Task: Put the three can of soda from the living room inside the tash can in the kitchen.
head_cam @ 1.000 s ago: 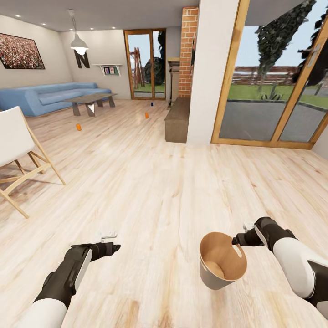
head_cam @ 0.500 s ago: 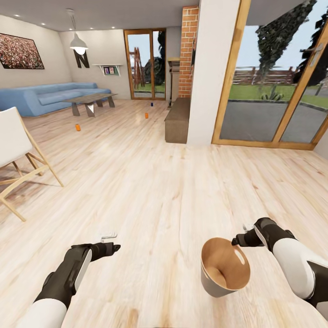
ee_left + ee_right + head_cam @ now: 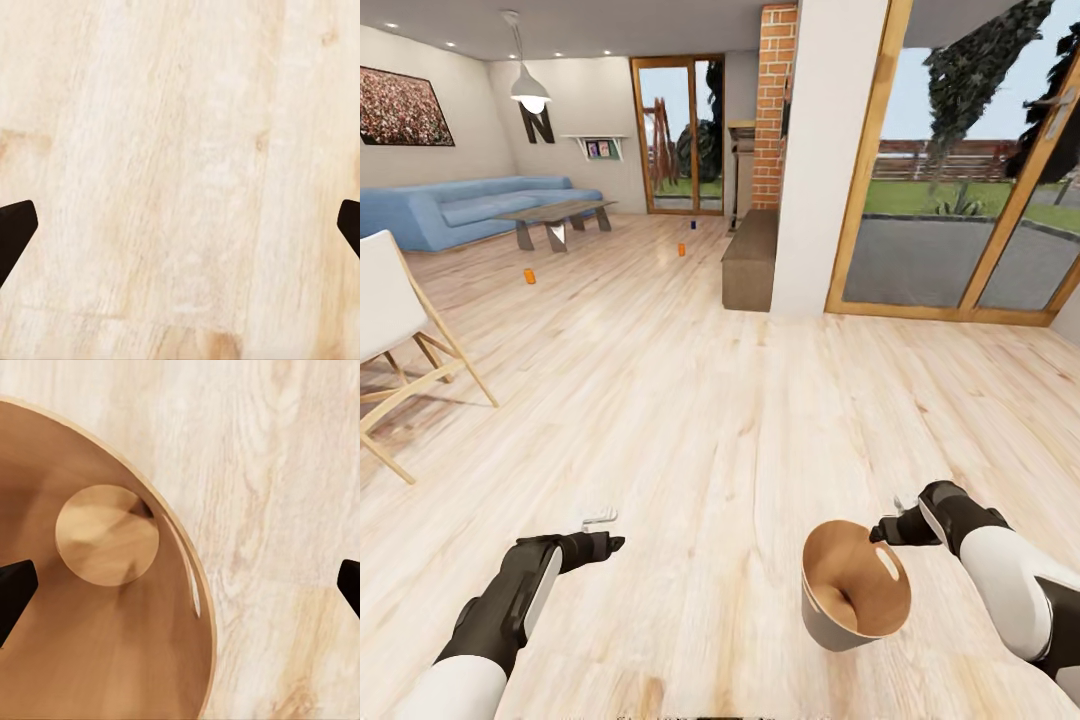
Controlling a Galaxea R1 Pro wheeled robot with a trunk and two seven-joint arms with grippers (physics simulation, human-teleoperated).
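A light wood floor (image 3: 740, 400) runs from the robot to the living room, where a blue corner sofa (image 3: 470, 205) and coffee table (image 3: 555, 215) stand far off; a white chair (image 3: 395, 330) sits near left; the tash can (image 3: 835, 625), coppery inside, stands on the floor below the right gripper (image 3: 884, 531), whose fingertips sit wide apart on either side of its rim, not holding it; the left gripper (image 3: 600, 530) hovers over bare boards, fingers spread, holding nothing; two orange cans (image 3: 530, 276) (image 3: 681, 250) and a dark blue can (image 3: 693, 226) stand on the distant floor.
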